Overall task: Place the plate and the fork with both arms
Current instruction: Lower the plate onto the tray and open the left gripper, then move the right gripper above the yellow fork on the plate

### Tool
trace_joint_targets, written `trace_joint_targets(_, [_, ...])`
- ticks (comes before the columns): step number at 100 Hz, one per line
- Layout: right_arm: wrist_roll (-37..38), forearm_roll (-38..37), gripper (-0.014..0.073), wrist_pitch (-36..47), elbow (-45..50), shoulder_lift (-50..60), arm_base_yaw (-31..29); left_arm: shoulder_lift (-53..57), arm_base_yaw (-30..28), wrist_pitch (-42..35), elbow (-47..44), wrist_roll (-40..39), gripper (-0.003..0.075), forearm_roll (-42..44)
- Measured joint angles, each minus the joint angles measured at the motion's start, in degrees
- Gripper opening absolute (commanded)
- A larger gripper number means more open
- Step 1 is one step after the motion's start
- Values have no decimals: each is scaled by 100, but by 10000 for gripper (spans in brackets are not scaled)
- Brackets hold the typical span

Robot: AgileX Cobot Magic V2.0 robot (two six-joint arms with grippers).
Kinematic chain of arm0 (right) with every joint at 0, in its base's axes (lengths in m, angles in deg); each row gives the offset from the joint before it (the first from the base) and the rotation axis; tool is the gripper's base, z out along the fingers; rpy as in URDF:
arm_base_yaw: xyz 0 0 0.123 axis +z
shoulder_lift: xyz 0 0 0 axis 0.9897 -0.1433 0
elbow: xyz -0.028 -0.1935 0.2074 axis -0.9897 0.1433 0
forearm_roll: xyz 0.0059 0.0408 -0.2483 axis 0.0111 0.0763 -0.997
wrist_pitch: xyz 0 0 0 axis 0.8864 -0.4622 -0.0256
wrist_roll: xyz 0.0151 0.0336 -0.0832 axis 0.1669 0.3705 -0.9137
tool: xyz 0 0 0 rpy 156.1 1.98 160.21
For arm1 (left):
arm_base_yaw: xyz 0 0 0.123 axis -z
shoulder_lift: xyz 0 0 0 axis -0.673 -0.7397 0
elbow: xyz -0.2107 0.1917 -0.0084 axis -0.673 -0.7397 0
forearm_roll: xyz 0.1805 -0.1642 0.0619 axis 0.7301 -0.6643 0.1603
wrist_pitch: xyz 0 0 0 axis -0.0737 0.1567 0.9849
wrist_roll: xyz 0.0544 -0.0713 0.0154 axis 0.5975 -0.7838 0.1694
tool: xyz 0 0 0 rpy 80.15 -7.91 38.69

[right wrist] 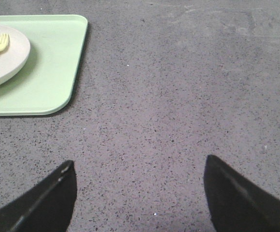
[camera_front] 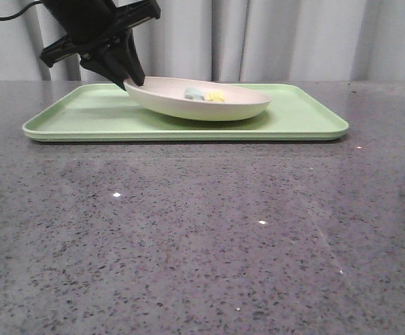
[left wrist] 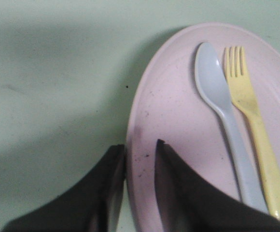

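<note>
Plate (camera_front: 188, 103) tilts because left tool (camera_front: 127, 78) pinches its nine-o'clock rim; right tool (right wrist: 139, 193) gapes empty.

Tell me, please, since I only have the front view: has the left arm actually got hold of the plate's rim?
Observer: Yes. In the left wrist view the left gripper has its jaws closed over the rim of the plate, one inside and one outside.
Operator: Thank you. What are the two small things lying in the plate?
Observer: A pale yellow fork and a pale blue-green spoon, side by side, heads pointing away from the jaws.
Operator: And where is the right arm? I cannot see it.
Observer: The right wrist view shows the right gripper with jaws wide apart over the bare table, off the green tray.
</note>
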Motion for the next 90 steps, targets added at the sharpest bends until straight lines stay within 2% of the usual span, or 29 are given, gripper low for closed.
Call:
trace_joint_targets(6, [0,0,552,0,0,0,0,0,0,0,0,0,382,-9])
trace_joint_targets(37, [0,0,552,0,0,0,0,147,0,-14,0,-12,375,-2])
trace_joint_targets(54, [0,0,552,-118,-192,-37,87,712,0,0,-122,-12,372,551])
trace_joint_targets(68, [0,0,550,-297,-595,-361,370,1549,0,-269,-853,-12,335,1035])
trace_joint_targets(90, [0,0,550,-782,-1578,-1456,894,3192,0,-705,-2592,-12,322,1334])
